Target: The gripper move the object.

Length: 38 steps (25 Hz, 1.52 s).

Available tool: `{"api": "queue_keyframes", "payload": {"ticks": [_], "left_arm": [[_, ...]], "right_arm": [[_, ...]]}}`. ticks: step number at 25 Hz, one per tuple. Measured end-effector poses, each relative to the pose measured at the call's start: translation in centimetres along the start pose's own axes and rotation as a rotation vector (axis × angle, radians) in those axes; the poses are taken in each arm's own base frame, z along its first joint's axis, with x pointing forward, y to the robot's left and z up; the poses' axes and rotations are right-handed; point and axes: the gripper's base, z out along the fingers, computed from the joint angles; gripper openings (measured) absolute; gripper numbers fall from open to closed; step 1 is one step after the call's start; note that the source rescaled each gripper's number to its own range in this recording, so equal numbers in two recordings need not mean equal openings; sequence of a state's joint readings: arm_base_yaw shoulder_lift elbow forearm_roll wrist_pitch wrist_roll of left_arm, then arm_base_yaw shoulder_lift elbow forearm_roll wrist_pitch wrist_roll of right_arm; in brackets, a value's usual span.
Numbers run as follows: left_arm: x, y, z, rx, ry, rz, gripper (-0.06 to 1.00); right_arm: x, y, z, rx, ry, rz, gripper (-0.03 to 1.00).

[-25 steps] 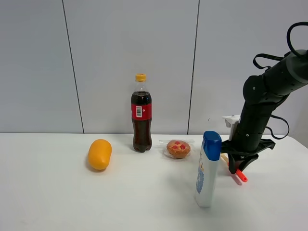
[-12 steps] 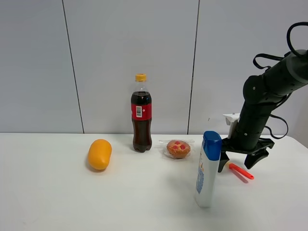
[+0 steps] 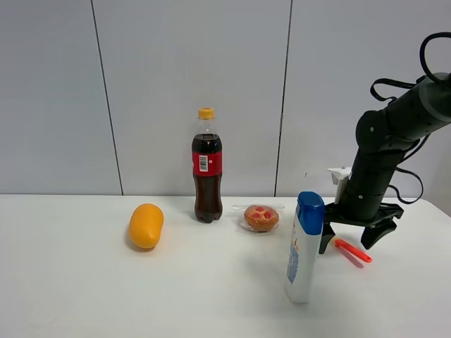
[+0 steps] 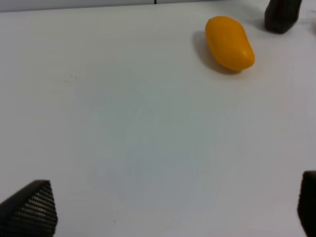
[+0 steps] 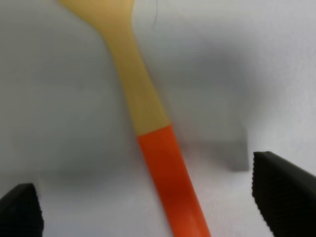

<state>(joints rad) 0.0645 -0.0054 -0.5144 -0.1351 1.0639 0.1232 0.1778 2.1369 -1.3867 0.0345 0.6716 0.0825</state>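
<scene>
The object, a small spatula point(image 3: 353, 251) with a red-orange handle, lies flat on the white table at the right, its pale yellow end hidden behind a shampoo bottle. The right wrist view shows the spatula point(image 5: 148, 123) close up, yellow neck running into the orange handle. My right gripper point(image 3: 351, 236) hangs just over it, open, one finger on each side of the handle and nothing held. Both fingertips point(image 5: 284, 197) show dark at the edges of that view. My left gripper point(image 4: 173, 212) is open over bare table, out of the high view.
A white shampoo bottle point(image 3: 304, 246) with a blue cap stands close to the left of the spatula. Behind it lie a wrapped pastry point(image 3: 261, 217) and a cola bottle point(image 3: 207, 167). An orange oval fruit point(image 3: 146, 225) rests at the left, and the fruit point(image 4: 229, 43) shows in the left wrist view.
My right gripper opened and let go of the spatula, which now lies flat on the table. The fingers have spread wide and risen slightly. The left gripper's past is not shown.
</scene>
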Motion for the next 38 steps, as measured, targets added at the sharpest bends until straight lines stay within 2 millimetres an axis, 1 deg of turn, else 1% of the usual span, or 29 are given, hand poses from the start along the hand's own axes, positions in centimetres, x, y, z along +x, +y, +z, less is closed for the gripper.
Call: {"api": "queue_keyframes", "payload": {"ticks": [2,4,6,8,10,12,15,19,20,23,25,28,29,30,32,36,38], "left_arm": [[0.0,0.0,0.0,0.0,0.0,0.0,1.0],[0.0,0.0,0.0,0.0,0.0,0.0,1.0],[0.0,0.0,0.0,0.0,0.0,0.0,1.0],[0.0,0.0,0.0,0.003,0.0,-0.001,1.0],[0.0,0.0,0.0,0.003,0.0,-0.001,1.0],[0.0,0.0,0.0,0.003,0.0,-0.001,1.0],[0.0,0.0,0.0,0.003,0.0,-0.002,1.0],[0.0,0.0,0.0,0.002,0.0,-0.002,1.0],[0.0,0.0,0.0,0.002,0.0,-0.002,1.0],[0.0,0.0,0.0,0.002,0.0,-0.002,1.0],[0.0,0.0,0.0,0.002,0.0,-0.002,1.0],[0.0,0.0,0.0,0.001,0.0,-0.001,1.0],[0.0,0.0,0.0,0.001,0.0,-0.001,1.0],[0.0,0.0,0.0,0.001,0.0,0.0,1.0],[0.0,0.0,0.0,0.001,0.0,0.0,1.0],[0.0,0.0,0.0,0.001,0.0,0.0,1.0],[0.0,0.0,0.0,0.001,0.0,0.0,1.0]], "right_arm": [[-0.1,0.0,-0.1,0.002,-0.006,-0.002,0.93],[-0.2,0.0,-0.2,0.004,-0.023,0.002,0.98],[-0.3,0.0,-0.4,0.003,-0.03,0.023,0.99],[-0.4,0.0,-1.2,0.001,-0.045,0.028,1.0],[-0.7,0.1,-2.6,-0.002,-0.075,0.028,1.0],[-0.9,0.1,-4.4,-0.007,-0.113,0.027,1.0],[-1.1,0.2,-7.9,-0.016,-0.179,0.022,1.0],[-0.9,0.3,-14.1,-0.031,-0.308,0.017,1.0],[-0.7,0.3,-15.9,-0.031,-0.353,0.01,1.0],[0.3,0.2,-21.0,-0.03,-0.478,-0.009,1.0],[1.2,0.0,-23.9,-0.008,-0.555,-0.034,1.0],[2.2,-0.4,-26.8,0.037,-0.633,-0.066,1.0],[2.2,-0.4,-26.8,0.037,-0.633,-0.066,1.0],[2.6,-0.6,-27.7,0.055,-0.659,-0.077,1.0],[3.2,-0.8,-28.9,0.08,-0.679,-0.092,1.0],[5.1,-1.5,-30.9,0.146,-0.664,-0.12,1.0],[5.9,-2.2,-31.9,0.177,-0.666,-0.11,1.0]]}}
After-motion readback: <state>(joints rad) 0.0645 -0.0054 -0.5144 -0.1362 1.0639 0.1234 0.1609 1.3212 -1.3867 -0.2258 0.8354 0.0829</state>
